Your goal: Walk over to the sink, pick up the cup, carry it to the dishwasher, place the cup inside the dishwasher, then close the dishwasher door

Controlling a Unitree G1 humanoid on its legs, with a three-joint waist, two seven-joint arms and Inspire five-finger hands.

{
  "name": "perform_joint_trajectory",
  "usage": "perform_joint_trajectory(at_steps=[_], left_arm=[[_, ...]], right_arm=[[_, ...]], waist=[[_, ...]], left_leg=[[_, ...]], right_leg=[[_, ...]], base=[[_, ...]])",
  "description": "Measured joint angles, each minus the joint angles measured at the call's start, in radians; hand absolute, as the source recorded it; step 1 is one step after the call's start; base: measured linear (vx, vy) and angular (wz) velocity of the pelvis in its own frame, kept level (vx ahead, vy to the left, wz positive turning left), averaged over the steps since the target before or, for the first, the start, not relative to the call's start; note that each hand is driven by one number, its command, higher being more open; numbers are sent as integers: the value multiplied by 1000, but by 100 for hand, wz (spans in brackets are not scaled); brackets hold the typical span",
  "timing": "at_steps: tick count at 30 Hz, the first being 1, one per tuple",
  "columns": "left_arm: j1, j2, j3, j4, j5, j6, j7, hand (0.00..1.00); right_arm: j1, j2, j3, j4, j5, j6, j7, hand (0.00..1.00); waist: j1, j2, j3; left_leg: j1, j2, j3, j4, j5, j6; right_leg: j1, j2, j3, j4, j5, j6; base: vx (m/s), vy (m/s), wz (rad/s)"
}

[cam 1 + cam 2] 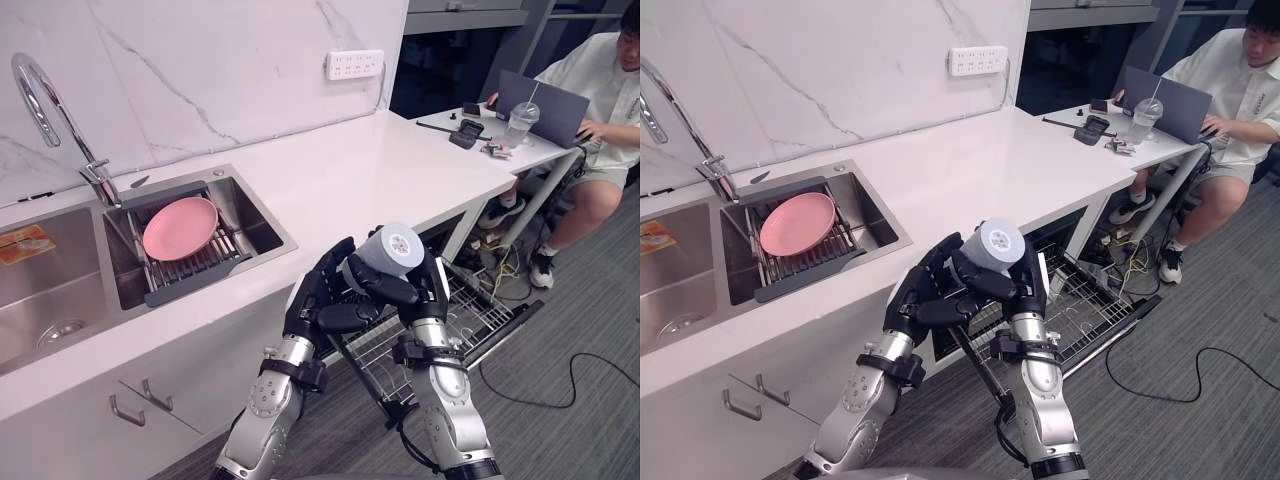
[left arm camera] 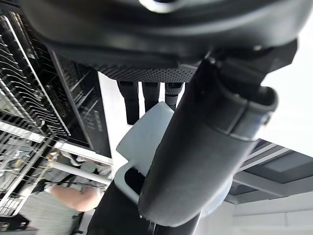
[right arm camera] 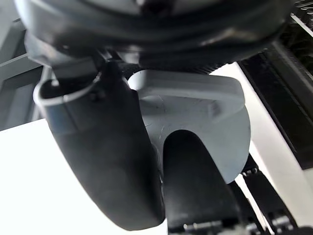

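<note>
L hand (image 1: 318, 300) & R hand (image 1: 428, 285), both dark, were curled round the smooth pale grey-blue cup (image 1: 392, 250). It was a squat cylinder w/ a handle, held on its side at the counter edge, above the pulled-out wire dishwasher rack (image 1: 478, 318).

Step, by my read: carry done, placing about to start. Next move probably calls for lowering the cup between the thin metal tines, then letting go w/o tipping it.

Beyond lay the glossy white stone counter (image 1: 380, 165). Further off were a brushed-steel sink (image 1: 262, 232) w/ a round pink plate (image 1: 180, 227) on a dark slatted drainer and a curved chrome tap (image 1: 45, 100). Furthest away, a person (image 1: 600, 90) sat at a desk.
</note>
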Motion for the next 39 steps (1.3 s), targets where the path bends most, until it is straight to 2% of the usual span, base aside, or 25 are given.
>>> perform_joint_trajectory(at_steps=[9, 14, 22, 33, 39], left_arm=[[44, -16, 98, -31, -22, 0, -2, 90], [114, -26, 96, -91, -61, 1, -61, 90], [234, -24, 110, -82, -72, 8, -121, 90], [267, -26, 230, 129, 60, 31, -137, 90], [268, -35, 309, 292, 142, 49, -123, 90]], right_arm=[[47, 30, -115, -114, -60, 0, -31, 30], [118, 36, -129, -183, -65, 0, -29, 30], [217, 37, -155, -255, -65, 0, -11, 30], [276, 34, -213, -240, -62, 0, -4, 30], [275, 26, -214, -152, -64, 0, 12, 30]], waist=[[3, 1, 0], [2, 4, 2], [4, 12, 8], [17, 22, 12], [22, 23, 12]], left_leg=[[-19, 9, 4, 41, -27, -2], [-20, 20, 11, 68, -47, -5], [-33, 37, 22, 112, -77, -7], [-50, 42, 14, 138, -84, -9], [-56, 40, 6, 138, -84, -9]], right_leg=[[-4, 4, 5, 0, 0, 0], [4, 10, 11, 0, 0, 0], [5, 22, 20, 0, 0, 0], [5, 23, 6, 2, -1, 1], [1, 22, -3, 10, -8, 0]], base=[[3, 4, -2], [4, 1, -5], [-10, 5, -6], [-1, 3, 3], [-2, 0, 4]])
